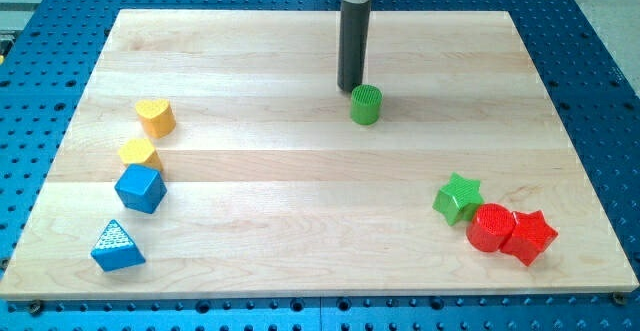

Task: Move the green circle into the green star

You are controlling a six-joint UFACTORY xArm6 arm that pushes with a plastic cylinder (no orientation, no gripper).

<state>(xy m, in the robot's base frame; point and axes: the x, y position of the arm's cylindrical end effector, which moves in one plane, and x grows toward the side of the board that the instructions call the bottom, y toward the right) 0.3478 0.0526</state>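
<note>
Pale wood board (250, 171) — ribbed green circle (366, 104) beside my tip (350, 90).

No text, label, brand, number or sign can be read anywhere in the view. The board (300, 181) is bare wood, and the blocks show only plain colour and ribbed tops.

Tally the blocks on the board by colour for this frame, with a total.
Green: 2, the green circle by my tip and the green star
Red: 2, the red circle and the red star
Yellow: 2, the yellow heart and the yellow block
Blue: 2, the blue cube and the blue triangle
Total: 8
</note>
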